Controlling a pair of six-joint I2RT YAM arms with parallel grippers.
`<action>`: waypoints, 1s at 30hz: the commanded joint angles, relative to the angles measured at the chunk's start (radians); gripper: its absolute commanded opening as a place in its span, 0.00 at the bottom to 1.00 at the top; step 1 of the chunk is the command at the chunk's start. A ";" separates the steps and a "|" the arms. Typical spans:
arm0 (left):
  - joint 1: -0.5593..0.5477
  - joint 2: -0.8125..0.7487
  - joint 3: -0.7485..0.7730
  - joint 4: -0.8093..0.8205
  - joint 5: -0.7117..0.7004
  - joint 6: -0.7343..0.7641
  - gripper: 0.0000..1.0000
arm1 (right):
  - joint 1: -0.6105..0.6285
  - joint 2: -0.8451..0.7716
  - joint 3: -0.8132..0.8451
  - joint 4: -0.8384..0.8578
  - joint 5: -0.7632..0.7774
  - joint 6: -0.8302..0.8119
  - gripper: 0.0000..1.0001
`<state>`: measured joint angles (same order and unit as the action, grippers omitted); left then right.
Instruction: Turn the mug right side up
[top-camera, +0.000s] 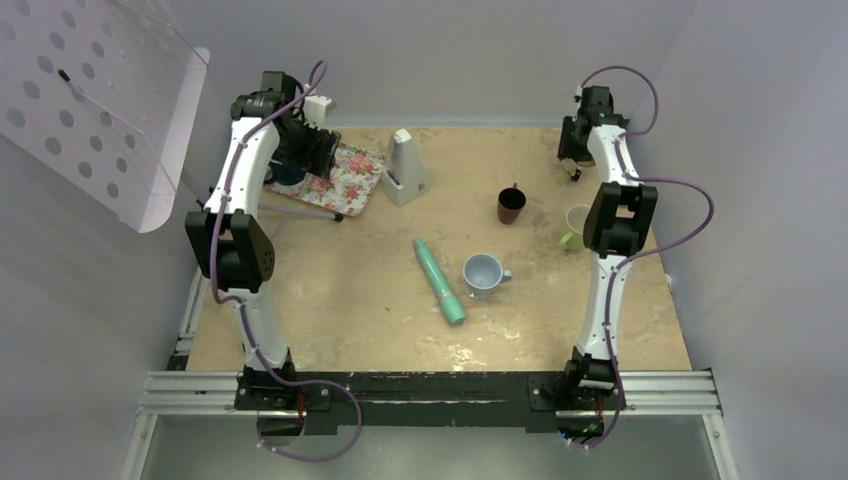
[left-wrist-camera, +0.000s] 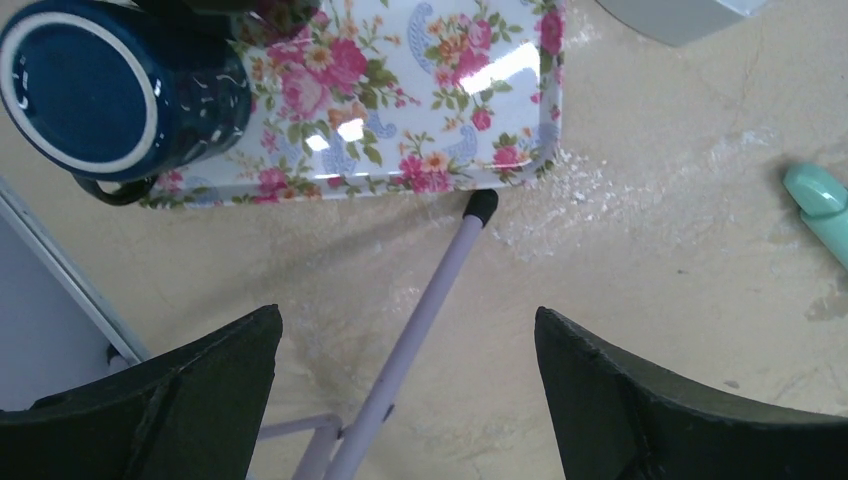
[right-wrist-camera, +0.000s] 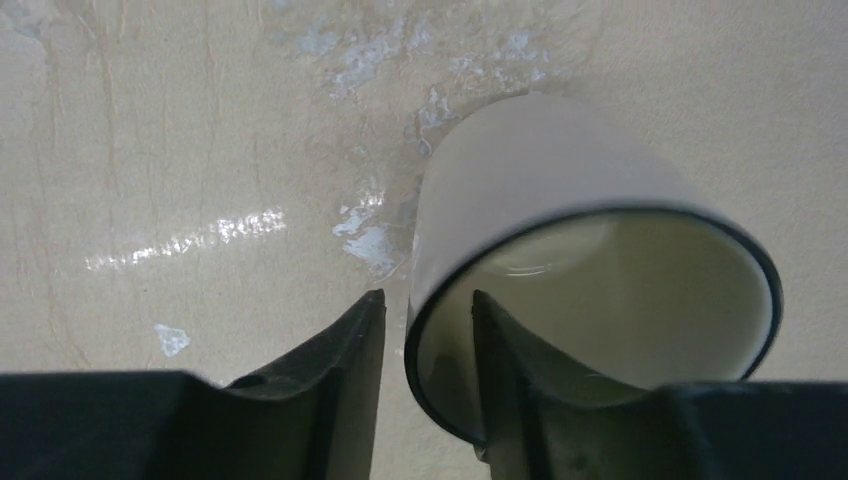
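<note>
Releasing the upright mug

We see the mug (right-wrist-camera: 560, 170) standing mouth-up on the table's (right-wrist-camera: 150, 150) right side. The right gripper (right-wrist-camera: 425, 300) points down, 1 finger inside the rim and 1 outside, jaws narrowly parted. Next we'd lift straight out without tipping. The left gripper (left-wrist-camera: 405, 330) hangs wide open.

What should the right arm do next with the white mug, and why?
Probably open a little wider, then lift straight up. The white mug stands mouth-up on the table. The right gripper straddles its rim, one finger outside and one inside, with a gap showing beside the wall. A straight rise seems least likely to catch the rim and tip it.
</note>
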<state>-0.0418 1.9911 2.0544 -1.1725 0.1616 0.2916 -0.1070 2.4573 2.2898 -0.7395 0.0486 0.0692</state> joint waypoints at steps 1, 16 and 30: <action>0.002 0.054 0.099 0.083 -0.030 -0.001 1.00 | -0.003 -0.004 0.081 0.026 -0.018 -0.019 0.48; 0.002 0.346 0.304 0.494 -0.191 -0.101 1.00 | 0.026 -0.316 -0.158 0.124 0.062 -0.047 0.80; 0.011 0.404 0.251 0.498 -0.039 -0.071 0.78 | 0.137 -0.518 -0.394 0.167 0.069 -0.064 0.81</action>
<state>-0.0288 2.4199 2.3482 -0.7002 0.0555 0.2195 0.0002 1.9900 1.9282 -0.6083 0.1062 0.0299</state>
